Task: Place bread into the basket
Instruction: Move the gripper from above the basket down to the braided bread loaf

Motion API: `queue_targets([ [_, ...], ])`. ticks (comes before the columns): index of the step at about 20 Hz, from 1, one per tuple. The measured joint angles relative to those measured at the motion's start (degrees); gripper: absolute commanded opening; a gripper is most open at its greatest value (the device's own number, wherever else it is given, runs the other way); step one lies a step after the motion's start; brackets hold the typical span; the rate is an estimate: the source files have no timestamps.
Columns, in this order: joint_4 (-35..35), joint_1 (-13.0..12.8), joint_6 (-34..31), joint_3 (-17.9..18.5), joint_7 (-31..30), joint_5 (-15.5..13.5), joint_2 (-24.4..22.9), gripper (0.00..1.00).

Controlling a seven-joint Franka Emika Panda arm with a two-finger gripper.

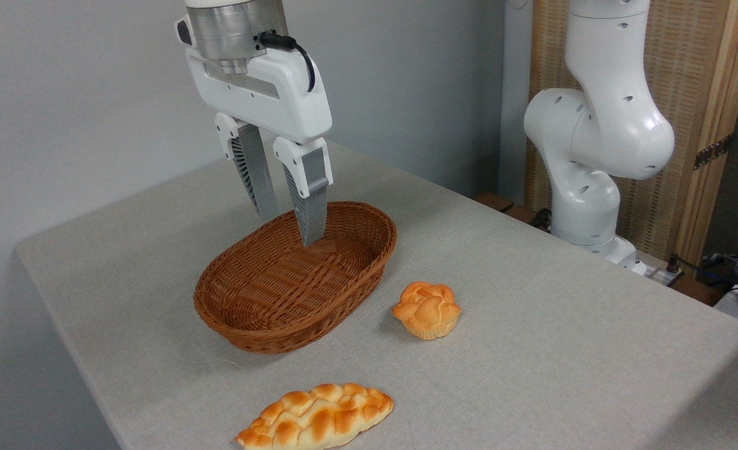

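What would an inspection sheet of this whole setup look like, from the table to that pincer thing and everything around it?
Surface: table under a plain grey cloth, nothing spilled.
Job's things: braided loaf lies on the cloth at the near edge, outside the basket; the basket holds no bread.
Clutter: one small round bun to the right of the basket.
Grippers: pincer open, holding nothing, fingers pointing down over the far end of the basket.
Cables: black cable plugged in at the wrist; loose wires at the far right.
Surroundings: grey wall, wood-framed woven screen, white arm base beyond the table.
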Motion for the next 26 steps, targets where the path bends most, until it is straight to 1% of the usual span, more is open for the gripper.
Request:
queue_targets([
  [1, 0.00, 0.00, 0.00, 0.00, 0.00, -0.01, 0.00, 1.00],
  [3, 0.00, 0.02, 0.00, 0.11, 0.00, -2.67, 0.00, 1.00],
  [6, 0.01, 0.03, 0.00, 0.23, 0.00, -3.65, 0.01, 1.00],
  [20, 0.00, 0.02, 0.76, 0.33, 0.00, -3.73, 0.10, 1.00],
  [23, -0.08, 0.02, 2.63, 0.39, 0.00, -3.73, 0.28, 1.00],
  [26, -1.28, 0.03, 6.38, 0.64, 2.05, -3.73, 0.53, 1.00],
])
